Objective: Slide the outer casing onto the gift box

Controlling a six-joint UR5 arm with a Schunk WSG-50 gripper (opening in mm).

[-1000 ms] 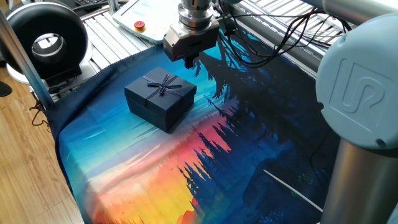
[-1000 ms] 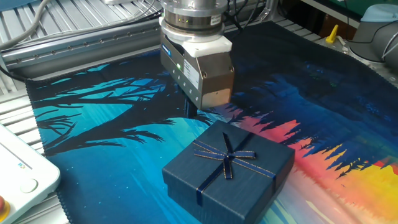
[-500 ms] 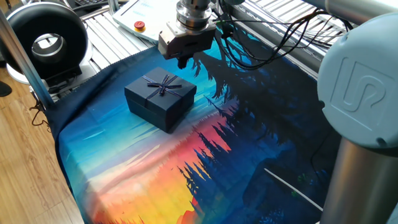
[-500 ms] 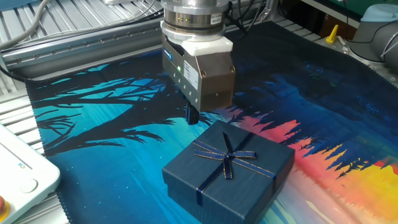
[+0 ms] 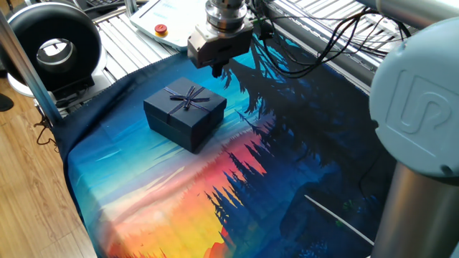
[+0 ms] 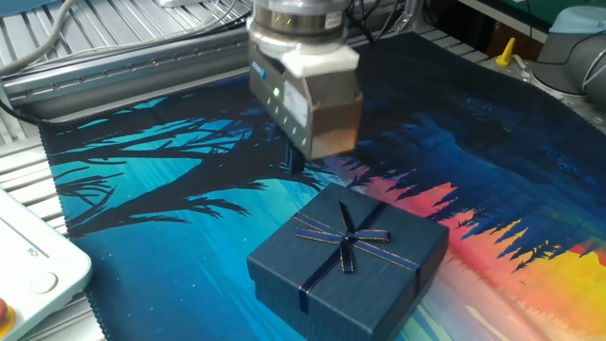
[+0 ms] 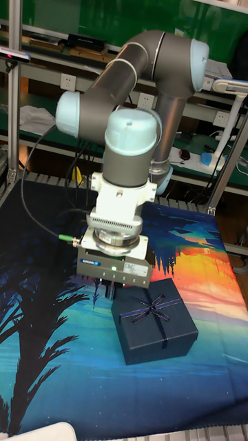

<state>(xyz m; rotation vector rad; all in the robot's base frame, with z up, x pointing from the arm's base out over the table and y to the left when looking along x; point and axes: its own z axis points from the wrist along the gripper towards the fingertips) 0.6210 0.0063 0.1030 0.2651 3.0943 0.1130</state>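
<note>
Resting square on the forest-print tablecloth (image 5: 143, 193), the dark navy square cardboard outer casing (image 5: 185, 115) with its thin ribbon bow (image 6: 345, 237) appears to sit fully down, its lower edge meeting the cloth on every visible side. No separate gift box, the bowless navy tray with kraft blocks, is visible in any view; judged from this, the tray is most likely already enclosed beneath the casing, though the pictures cannot confirm what lies inside. The two-finger gripper (image 6: 295, 159) hangs just beside the casing's far edge, above the cloth and apart from the cardboard, holding nothing. Its dark fingertips look close together, but the body of the tool hides most of them, so whether the jaws are apart or together cannot be told. By this reading the sliding step seems complete, and what remains is at most withdrawal of the arm (image 7: 131, 103).
</note>
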